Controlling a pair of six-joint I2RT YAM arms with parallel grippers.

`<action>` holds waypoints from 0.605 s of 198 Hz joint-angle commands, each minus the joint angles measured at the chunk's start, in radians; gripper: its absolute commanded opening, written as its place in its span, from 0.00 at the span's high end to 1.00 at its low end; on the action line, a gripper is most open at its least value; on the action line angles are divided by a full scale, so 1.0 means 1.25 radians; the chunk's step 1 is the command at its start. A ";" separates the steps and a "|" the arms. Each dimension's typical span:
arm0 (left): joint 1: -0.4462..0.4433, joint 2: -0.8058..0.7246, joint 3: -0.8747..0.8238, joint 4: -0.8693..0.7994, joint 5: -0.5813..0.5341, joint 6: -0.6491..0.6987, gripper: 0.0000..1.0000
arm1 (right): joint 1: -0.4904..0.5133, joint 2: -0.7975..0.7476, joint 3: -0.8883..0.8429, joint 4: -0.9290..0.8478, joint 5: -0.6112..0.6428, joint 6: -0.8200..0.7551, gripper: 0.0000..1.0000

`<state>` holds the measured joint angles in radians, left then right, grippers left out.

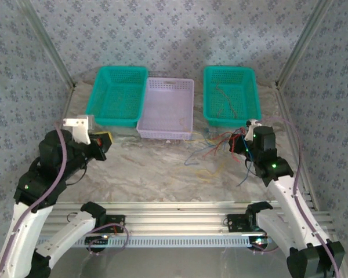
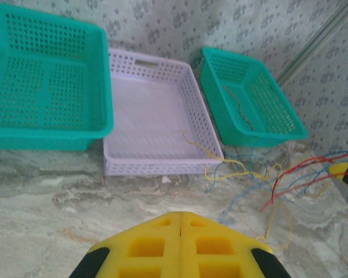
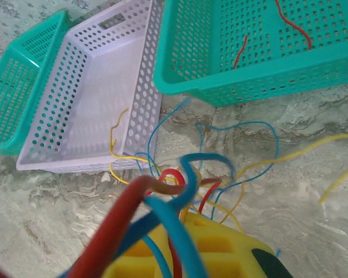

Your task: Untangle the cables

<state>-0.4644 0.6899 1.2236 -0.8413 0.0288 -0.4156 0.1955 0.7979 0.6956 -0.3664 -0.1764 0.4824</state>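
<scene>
Three baskets stand in a row along the far side of the desk (image 1: pixel 139 168) in the top view: a left teal basket (image 1: pixel 117 95), a lilac basket (image 1: pixel 167 108) touching it, and a right teal basket (image 1: pixel 231 95) set a little apart. The cables (image 1: pixel 211 149) lie as a loose tangle of red, blue and yellow on the desk just in front of the right teal basket. A few strands rest inside that basket. They are so thin here that single wires are hard to follow. The right gripper (image 1: pixel 239 142) sits at the tangle's right edge with a red bunch at its tip, its fingers hidden by the arm and the wires. The left gripper (image 1: pixel 104 141) hangs above bare desk, well apart from the cables.

From the left wrist, the left gripper (image 2: pixel 180 219) shows its yellow fingers pressed together along a thin seam with nothing between them; their lower part is cut off by the frame. One yellow strand drapes over the lilac basket's near corner, and red strands run off toward the right edge.

From the right wrist, the right gripper (image 3: pixel 188 226) is clenched on the cables. Blurred red and blue strands rise from its yellow fingers and cover the fingertips. Two red strands lie in the right teal basket, whose far side is cropped.
</scene>
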 commanded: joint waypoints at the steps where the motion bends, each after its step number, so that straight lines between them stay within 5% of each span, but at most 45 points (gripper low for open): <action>1: 0.003 0.021 -0.007 0.013 0.037 -0.005 1.00 | -0.005 -0.010 -0.022 0.077 -0.088 0.004 1.00; 11: 0.003 0.036 -0.032 0.048 0.087 -0.028 0.98 | -0.002 -0.004 -0.028 0.123 -0.174 0.005 1.00; 55: -0.008 0.104 -0.170 0.279 0.285 -0.163 0.59 | 0.050 0.009 -0.034 0.234 -0.382 0.006 1.00; 120: -0.157 0.225 -0.246 0.515 0.305 -0.236 0.48 | 0.206 0.042 0.000 0.286 -0.452 -0.044 1.00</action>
<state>-0.6086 0.9386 0.9154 -0.3843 0.3645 -0.6601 0.3969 0.8333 0.6571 -0.0513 -0.6796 0.4706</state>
